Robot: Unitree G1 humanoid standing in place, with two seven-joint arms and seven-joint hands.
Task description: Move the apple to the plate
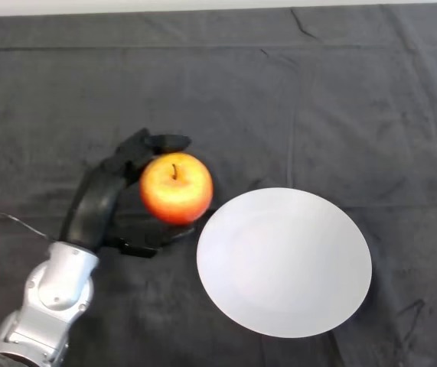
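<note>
Fingers point(138, 149) of the left hand point(99, 199), thick, black and matte, curl round the far and left side of the apple point(176, 187), their tips bending over its top edge; the thumb point(141, 245) reaches under the near side, so the fruit is cradled between them. From the head view the hold looks closed on the apple, though where the pads meet the skin is hidden behind the fruit.

Round and smooth, the apple is orange-red on its near side and fades to yellow around the dimple, where a short dark stem stands up. It sits just right of the fingers and just left of the plate point(283, 260), its lower right edge close to the plate's rim but not over it. Whether it rests on the cloth or is raised off it cannot be told.

Plain white, circular and shallow, the plate has a smooth, faintly glossy face and lies to the right of the thumb and nearer the camera.

Behind the hand, toward the lower left, the arm point(53, 294) is silver-grey, with a rounded, hard, metallic-looking casing.

Beneath everything a dark cloth point(340, 107) covers the table, soft and slightly fuzzy, with faint creases and fold lines beyond the fingers.
</note>
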